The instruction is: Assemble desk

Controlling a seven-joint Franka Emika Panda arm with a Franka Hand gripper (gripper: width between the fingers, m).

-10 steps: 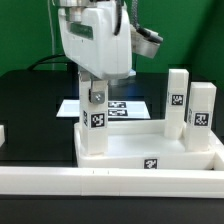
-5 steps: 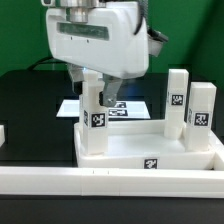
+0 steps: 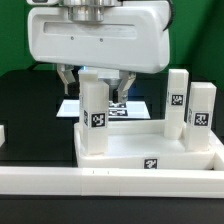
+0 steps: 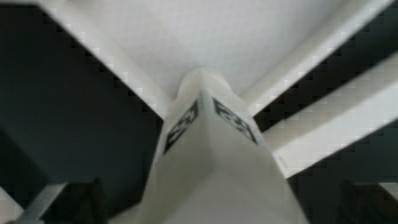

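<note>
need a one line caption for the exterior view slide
End effector straddles a white block leg standing in the white rectangular tray-like tabletop.

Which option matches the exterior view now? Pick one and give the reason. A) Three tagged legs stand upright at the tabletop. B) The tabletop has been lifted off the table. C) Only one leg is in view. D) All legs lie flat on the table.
A: three upright tagged legs show, one under the gripper at, two at the exterior view's right, and, by the tabletop.
</note>
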